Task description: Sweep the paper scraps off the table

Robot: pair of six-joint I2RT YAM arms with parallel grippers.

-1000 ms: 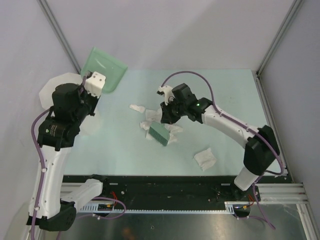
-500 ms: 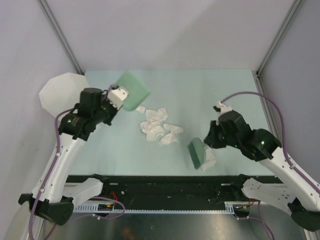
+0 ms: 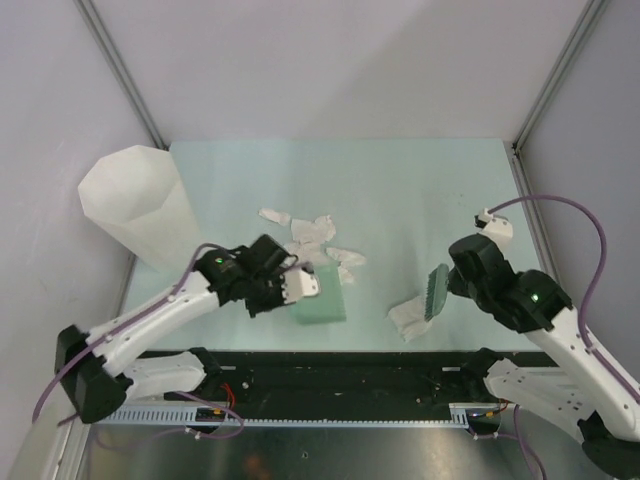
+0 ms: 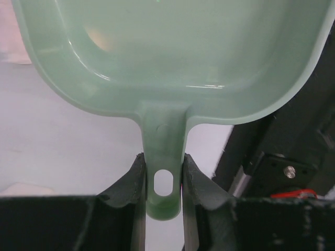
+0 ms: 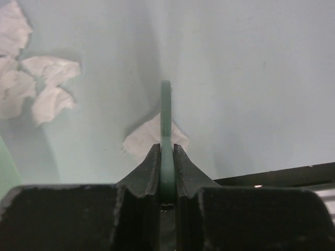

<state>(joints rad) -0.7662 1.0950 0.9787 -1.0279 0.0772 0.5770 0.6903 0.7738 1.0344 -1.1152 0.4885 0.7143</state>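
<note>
Holding brush (image 3: 437,290) pinched tight in right gripper (image 5: 166,152), dustpan (image 3: 322,300) by its handle in left gripper (image 4: 164,163). Best to sweep stray scrap (image 3: 407,318), just beside brush at its 8 o'clock, toward 9 o'clock into dustpan.

On the surface (image 3: 430,190), a cluster of paper scraps (image 3: 318,243) lies near the middle, with the dustpan (image 3: 322,300) just in front of it, toward the near edge. A lone scrap (image 3: 408,318) lies right of the dustpan near the front edge, with the brush (image 3: 437,290) at its right side. The bin (image 3: 135,205) stands at the surface's left edge, well apart from the scraps.
</note>
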